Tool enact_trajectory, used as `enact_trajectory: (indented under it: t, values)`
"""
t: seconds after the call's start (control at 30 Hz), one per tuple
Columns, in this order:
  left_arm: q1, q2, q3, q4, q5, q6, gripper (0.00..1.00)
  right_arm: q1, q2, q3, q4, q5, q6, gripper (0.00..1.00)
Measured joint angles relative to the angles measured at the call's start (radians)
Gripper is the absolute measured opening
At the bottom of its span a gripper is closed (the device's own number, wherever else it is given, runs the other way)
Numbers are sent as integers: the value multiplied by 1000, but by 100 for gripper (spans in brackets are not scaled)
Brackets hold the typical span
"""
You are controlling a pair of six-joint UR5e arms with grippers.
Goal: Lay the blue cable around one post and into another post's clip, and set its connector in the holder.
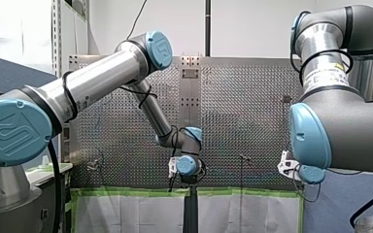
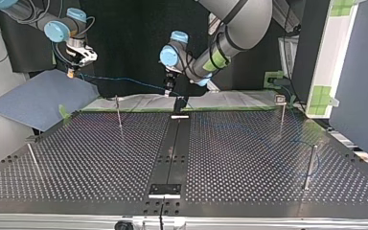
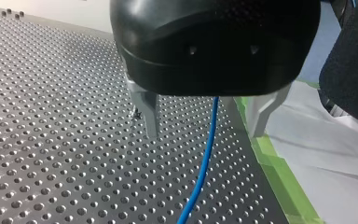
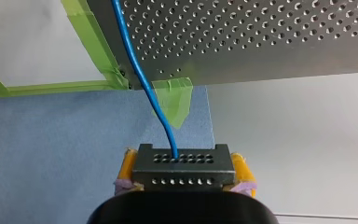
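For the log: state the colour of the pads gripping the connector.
Yellow pads, either side of the dark connector; clearest in the right wrist view.

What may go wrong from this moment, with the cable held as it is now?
1. The blue cable only passes between my left gripper's open fingers, so it may slip out sideways when that arm moves.
2. My right gripper pinches the connector by its two ends; a pull along the cable might twist it in the yellow pads.
3. The cable span between the grippers hangs near a thin post and may catch on it.
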Motion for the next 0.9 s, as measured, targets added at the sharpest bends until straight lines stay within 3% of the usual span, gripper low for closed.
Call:
enact_trajectory:
  t: [0.13,0.2,0.23,0.3,0.4,0.67,0.9]
  values:
    - [0,0,0,2,7,1,73,-1,0,0,0,0,0,0]
    - [0,1,0,2,12,2,56,-3,0,0,-1,0,0,0]
    - [0,1,0,1,15,2,56,-3,0,0,-1,1,0,0]
    - [1,1,0,-3,26,2,40,-4,0,0,-1,1,0,0]
    - [3,2,0,-9,45,2,33,-6,0,0,-1,2,0,0]
    - [13,10,0,-22,98,2,36,-12,0,-1,-5,2,2,0]
    - [15,22,0,-27,111,2,32,-19,0,-1,-6,3,3,0]
